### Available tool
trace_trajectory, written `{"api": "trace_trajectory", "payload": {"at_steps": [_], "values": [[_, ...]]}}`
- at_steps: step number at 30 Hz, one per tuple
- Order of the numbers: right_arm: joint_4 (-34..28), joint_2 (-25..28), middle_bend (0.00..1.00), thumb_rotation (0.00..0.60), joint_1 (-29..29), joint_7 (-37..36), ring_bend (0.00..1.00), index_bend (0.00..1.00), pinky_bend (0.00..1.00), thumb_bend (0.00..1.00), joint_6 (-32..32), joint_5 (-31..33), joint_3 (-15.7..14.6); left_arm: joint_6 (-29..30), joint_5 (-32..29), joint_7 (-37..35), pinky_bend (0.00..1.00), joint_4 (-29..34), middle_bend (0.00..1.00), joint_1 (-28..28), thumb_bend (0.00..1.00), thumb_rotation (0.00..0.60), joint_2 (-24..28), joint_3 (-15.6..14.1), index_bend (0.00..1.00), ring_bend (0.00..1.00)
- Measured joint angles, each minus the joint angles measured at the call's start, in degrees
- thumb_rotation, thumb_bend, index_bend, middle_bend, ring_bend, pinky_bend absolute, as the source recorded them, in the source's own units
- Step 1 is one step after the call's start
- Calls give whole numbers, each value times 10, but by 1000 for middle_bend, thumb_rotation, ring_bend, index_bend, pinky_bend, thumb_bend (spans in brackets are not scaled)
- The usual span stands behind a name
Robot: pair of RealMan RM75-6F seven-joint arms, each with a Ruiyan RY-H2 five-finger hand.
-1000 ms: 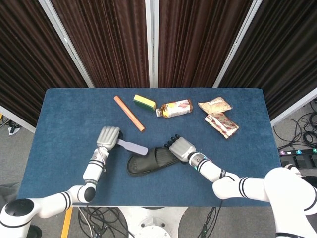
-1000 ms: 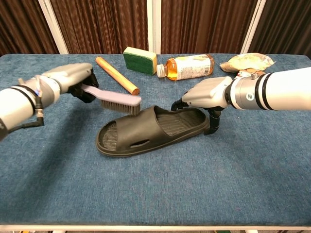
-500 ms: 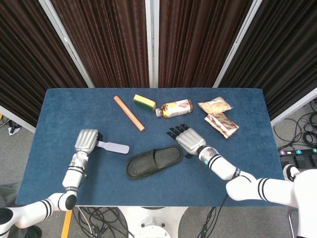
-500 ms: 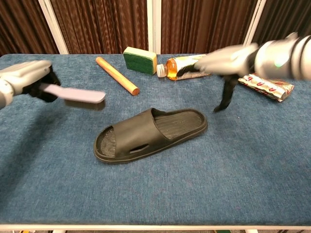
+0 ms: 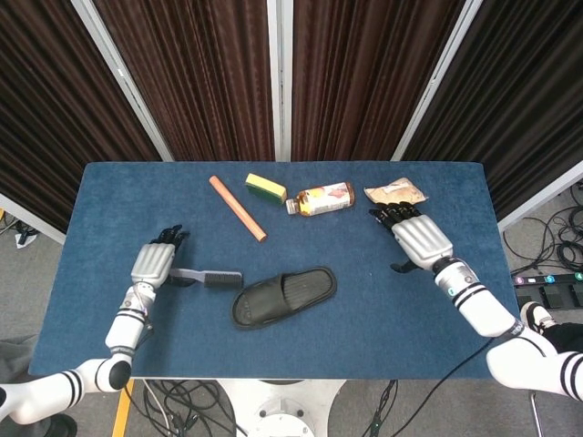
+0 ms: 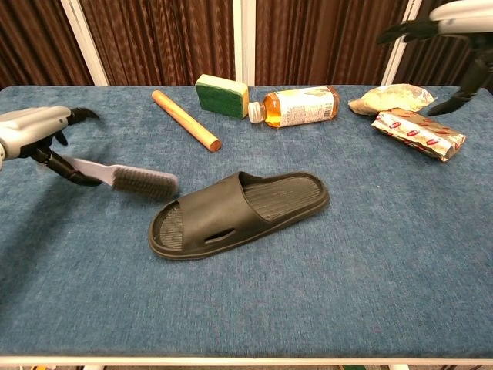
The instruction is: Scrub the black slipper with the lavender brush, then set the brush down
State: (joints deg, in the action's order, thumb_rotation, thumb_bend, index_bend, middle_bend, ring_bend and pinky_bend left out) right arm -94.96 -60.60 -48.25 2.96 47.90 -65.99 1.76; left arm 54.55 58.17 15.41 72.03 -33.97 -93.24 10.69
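The blue counter (image 5: 109,200) spreads under both my arms. The black slipper (image 5: 283,296) lies flat near its front middle, nothing touching it. My right hand (image 5: 418,240) is raised over the right side of the counter, palm down, fingers apart and holding nothing. My left hand (image 5: 154,264) sits low at the left, fingers loosened around the handle of the lavender brush (image 6: 127,180); the brush lies on its side on the counter just left of the slipper.
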Motion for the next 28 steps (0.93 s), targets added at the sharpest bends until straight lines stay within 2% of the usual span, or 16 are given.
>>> {"api": "trace_trajectory", "payload": {"at_steps": [2, 4, 5, 7, 11, 12, 15, 21, 23, 28], "values": [[0, 10, 6, 600, 16, -23, 0, 0, 0, 61, 7, -16, 0, -3, -6, 6, 219, 8, 67, -1, 10, 411, 6, 1, 84, 25], [1, 17, 11, 600, 27, -38, 0, 0, 0, 62, 13, -28, -1, -4, -10, 10, 219, 20, 67, -1, 10, 477, 15, 1, 84, 25], [2, 24, 15, 600, 37, -48, 0, 0, 0, 62, 20, -38, -2, -4, -11, 11, 220, 27, 67, 0, 10, 535, 21, 2, 84, 25], [2, 35, 27, 600, 53, -64, 0, 0, 0, 69, 30, -50, -5, -1, -11, 8, 223, 49, 73, 4, 10, 596, 39, 2, 88, 25], [5, 53, 149, 600, 91, -91, 15, 9, 92, 149, 70, -72, -11, 25, 2, -19, 255, 105, 177, 27, 10, 600, 89, 4, 160, 96], [6, 55, 200, 600, 102, -95, 37, 44, 111, 166, 84, -75, -13, 43, 11, -30, 260, 116, 205, 38, 9, 600, 103, 3, 183, 113], [8, 62, 259, 600, 146, -108, 76, 109, 136, 176, 136, -88, -20, 94, 39, -62, 261, 137, 236, 71, 9, 600, 134, 0, 233, 118], [20, 59, 225, 600, 245, -107, 70, 109, 135, 176, 256, -117, -43, 203, 110, -127, 260, 166, 242, 156, 9, 600, 214, -25, 261, 118], [27, 49, 210, 600, 289, -103, 55, 101, 125, 176, 306, -133, -54, 235, 125, -135, 259, 175, 242, 179, 9, 600, 225, -35, 263, 118], [38, 28, 193, 600, 365, -108, 42, 79, 103, 176, 385, -166, -74, 318, 162, -124, 256, 207, 242, 242, 9, 600, 239, -69, 270, 118]]}}
